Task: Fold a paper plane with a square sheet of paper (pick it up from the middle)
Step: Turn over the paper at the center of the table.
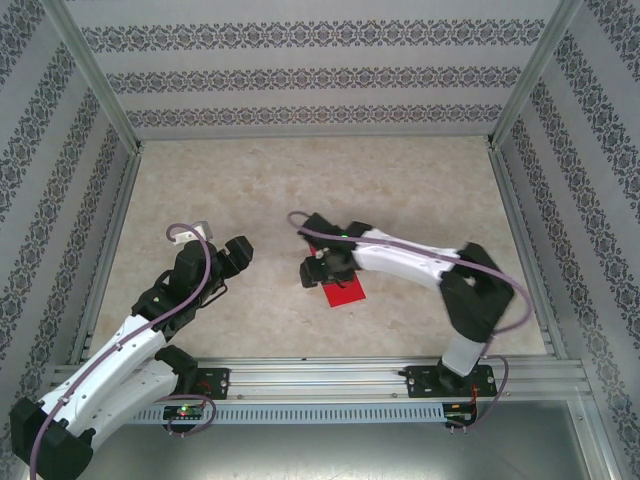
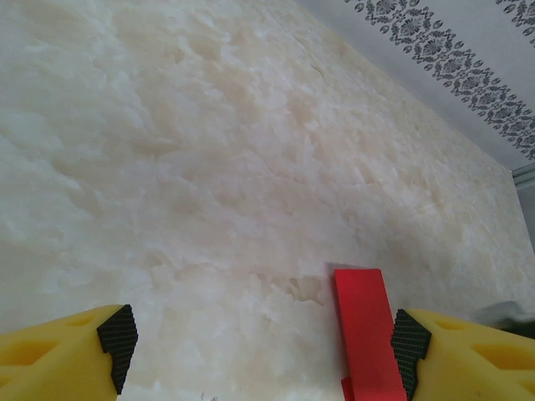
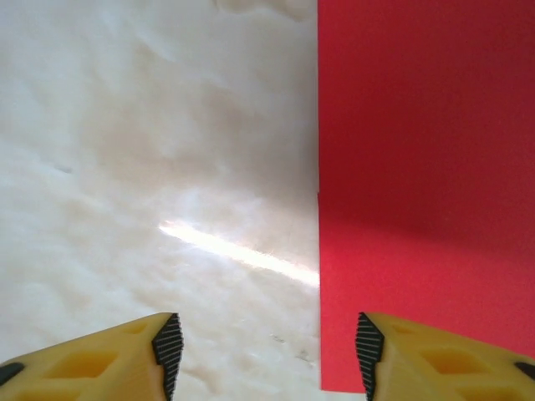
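The sheet of paper (image 1: 346, 292) is bright red and lies flat on the table, folded to a narrower rectangle. My right gripper (image 1: 312, 272) hovers at its left edge. In the right wrist view the paper (image 3: 426, 167) takes up the right half. That gripper (image 3: 267, 351) is open, its right pad over the paper's edge, with bare table between the jaws. My left gripper (image 1: 236, 256) is further left, apart from the paper. It stands open (image 2: 263, 351), and the folded red strip (image 2: 364, 326) only appears beside its right fingertip (image 2: 410, 342) in the left wrist view.
The beige marbled table (image 1: 300, 180) is bounded by aluminium frame posts and patterned walls on three sides. A metal rail (image 1: 330, 372) with the arm bases runs along the near edge.
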